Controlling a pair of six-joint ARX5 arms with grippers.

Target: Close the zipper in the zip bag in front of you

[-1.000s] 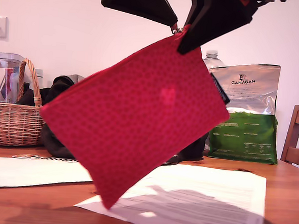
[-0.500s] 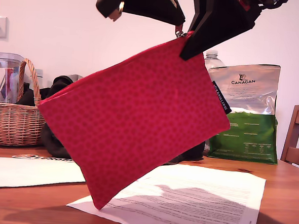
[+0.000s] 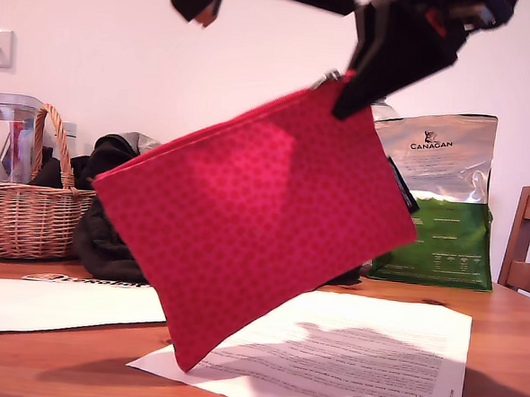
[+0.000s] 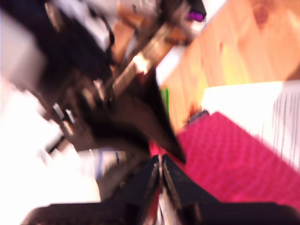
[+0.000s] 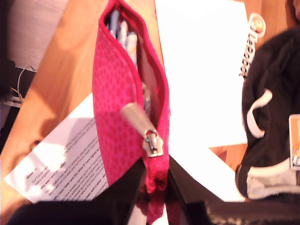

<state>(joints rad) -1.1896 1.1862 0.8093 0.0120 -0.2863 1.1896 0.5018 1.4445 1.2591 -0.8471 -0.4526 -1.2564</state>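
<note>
Red zip bag (image 3: 254, 225) airborne, tilted; zipper (image 5: 153, 140) open.

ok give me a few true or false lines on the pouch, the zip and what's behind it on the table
1. The zip bag hangs tilted in the air, one lower corner just above a printed sheet. True.
2. The zipper is shut along its whole length. False: the second wrist view shows it gaping, with items inside, and the slider near my second gripper.
3. My second gripper pinches the bag's end. True.
4. A wicker basket stands at the exterior view's right. False: it is at that view's left; the Canagan bag is at the right.
5. The bag lies flat on the wooden table. False: it is held up.
</note>
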